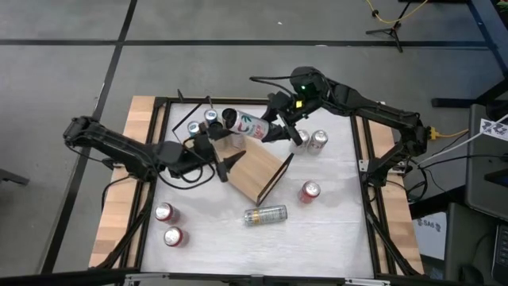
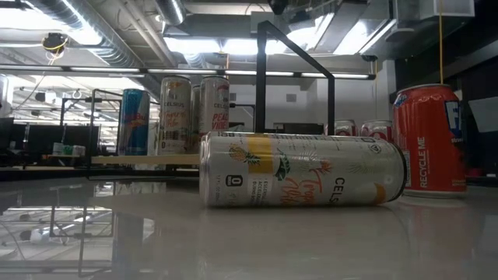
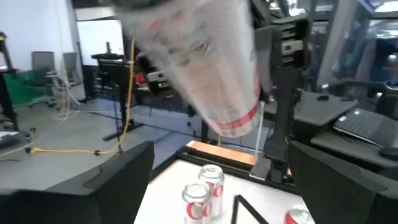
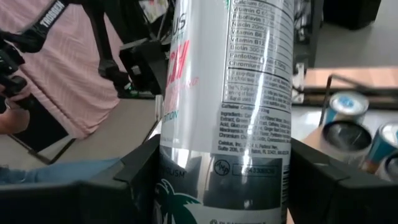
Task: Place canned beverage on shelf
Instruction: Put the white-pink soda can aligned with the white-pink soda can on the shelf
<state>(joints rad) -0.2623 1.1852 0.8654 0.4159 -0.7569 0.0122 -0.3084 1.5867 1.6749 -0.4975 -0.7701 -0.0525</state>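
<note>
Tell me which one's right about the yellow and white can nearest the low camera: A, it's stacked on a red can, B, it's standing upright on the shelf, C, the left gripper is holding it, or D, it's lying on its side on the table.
D: the yellow and white can lies on its side on the table, with no gripper on it, beside an upright red can.

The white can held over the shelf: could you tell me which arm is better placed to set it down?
Probably the right. Its tool is clamped on the white can, above the shelf. The left tool is open and empty beside the shelf.
</note>
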